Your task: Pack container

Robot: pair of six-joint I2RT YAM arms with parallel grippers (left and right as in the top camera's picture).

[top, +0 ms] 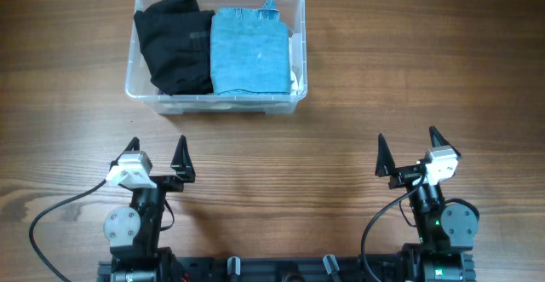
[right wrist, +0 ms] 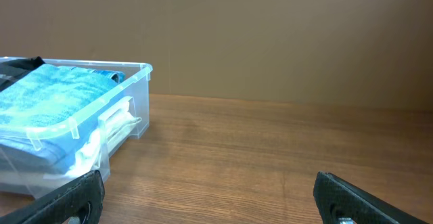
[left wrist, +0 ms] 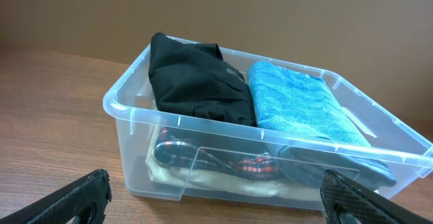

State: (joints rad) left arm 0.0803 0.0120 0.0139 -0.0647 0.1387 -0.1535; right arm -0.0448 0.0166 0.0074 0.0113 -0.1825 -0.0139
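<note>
The container [top: 221, 106] is the only obstacle on the tabletop [top: 409, 60]. Its interior is topped by a black garment [top: 174, 43] and a blue garment [top: 247, 52] lying side by side and touching. Bare tabletop separates its near wall from the left tool [top: 157, 144], and the stretch ahead of the right tool [top: 408, 137] is unobstructed.

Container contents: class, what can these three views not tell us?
1. Overhead: the black garment and blue garment cover the lower layers of the container.
2. Left wrist: the plaid fabric and pale fabric show only through the wall, shapes unclear.
3. Right wrist: the left edge cuts off most of the container.
</note>
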